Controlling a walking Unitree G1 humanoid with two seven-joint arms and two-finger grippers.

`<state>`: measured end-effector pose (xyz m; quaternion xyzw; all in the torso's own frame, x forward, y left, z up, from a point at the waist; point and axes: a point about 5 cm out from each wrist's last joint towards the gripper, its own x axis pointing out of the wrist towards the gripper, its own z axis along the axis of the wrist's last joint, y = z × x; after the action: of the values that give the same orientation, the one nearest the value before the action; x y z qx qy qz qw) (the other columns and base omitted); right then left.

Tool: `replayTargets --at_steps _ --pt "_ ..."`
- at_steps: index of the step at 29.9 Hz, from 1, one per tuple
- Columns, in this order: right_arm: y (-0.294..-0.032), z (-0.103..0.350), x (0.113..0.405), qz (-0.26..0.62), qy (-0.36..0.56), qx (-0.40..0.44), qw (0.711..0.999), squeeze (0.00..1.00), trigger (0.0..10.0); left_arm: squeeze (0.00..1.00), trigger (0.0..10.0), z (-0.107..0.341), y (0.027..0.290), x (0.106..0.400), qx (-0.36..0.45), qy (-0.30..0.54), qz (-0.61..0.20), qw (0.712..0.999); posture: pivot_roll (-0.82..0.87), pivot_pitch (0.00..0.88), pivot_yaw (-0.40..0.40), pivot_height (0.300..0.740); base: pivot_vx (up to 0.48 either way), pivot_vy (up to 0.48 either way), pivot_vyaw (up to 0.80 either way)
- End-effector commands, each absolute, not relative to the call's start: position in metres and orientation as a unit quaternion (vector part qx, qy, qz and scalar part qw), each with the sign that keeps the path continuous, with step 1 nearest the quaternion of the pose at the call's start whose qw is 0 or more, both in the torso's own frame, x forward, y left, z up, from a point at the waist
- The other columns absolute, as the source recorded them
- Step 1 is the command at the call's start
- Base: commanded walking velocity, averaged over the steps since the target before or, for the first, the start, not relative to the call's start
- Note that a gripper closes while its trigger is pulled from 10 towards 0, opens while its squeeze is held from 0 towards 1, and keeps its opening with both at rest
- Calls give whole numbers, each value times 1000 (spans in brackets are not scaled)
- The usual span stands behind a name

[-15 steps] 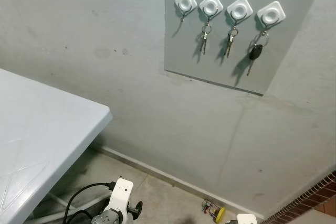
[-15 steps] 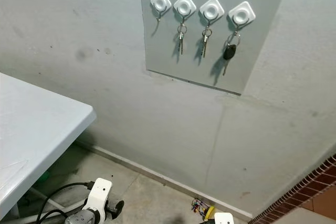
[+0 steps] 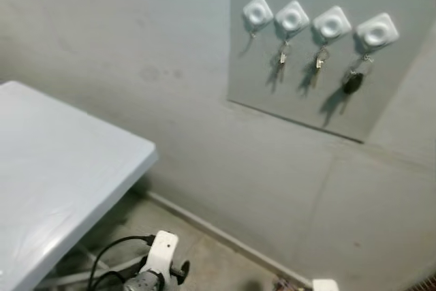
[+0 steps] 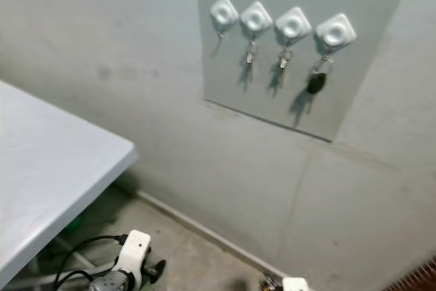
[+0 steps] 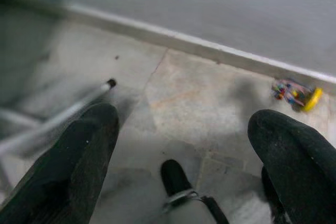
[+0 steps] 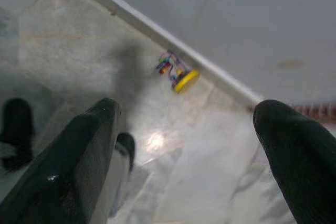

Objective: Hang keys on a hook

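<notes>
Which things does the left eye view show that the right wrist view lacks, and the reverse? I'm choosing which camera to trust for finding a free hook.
Left eye view: the grey panel with four white hooks, the leftmost hook bare, keys on the other three, and the white table. Right wrist view: the right tool, open above the floor, and a small yellow and multicoloured object by the skirting. Shared: grey wall, skirting and floor.
</notes>
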<state>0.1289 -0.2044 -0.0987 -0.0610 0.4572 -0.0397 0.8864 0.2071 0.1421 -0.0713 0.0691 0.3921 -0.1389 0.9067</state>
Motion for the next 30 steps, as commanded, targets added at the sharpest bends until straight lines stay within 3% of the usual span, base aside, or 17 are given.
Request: replayTargets --at_steps 1,30 --pt "-195 -100 131 -30 457 -50 887 0 10000 0 10000 -74 150 204 73 403 -129 903 -54 0 3 740 0 0 788" --pt "-195 -100 130 -35 459 -45 886 0 10000 0 10000 -77 154 200 49 418 -95 902 -41 0 -4 740 0 0 788"
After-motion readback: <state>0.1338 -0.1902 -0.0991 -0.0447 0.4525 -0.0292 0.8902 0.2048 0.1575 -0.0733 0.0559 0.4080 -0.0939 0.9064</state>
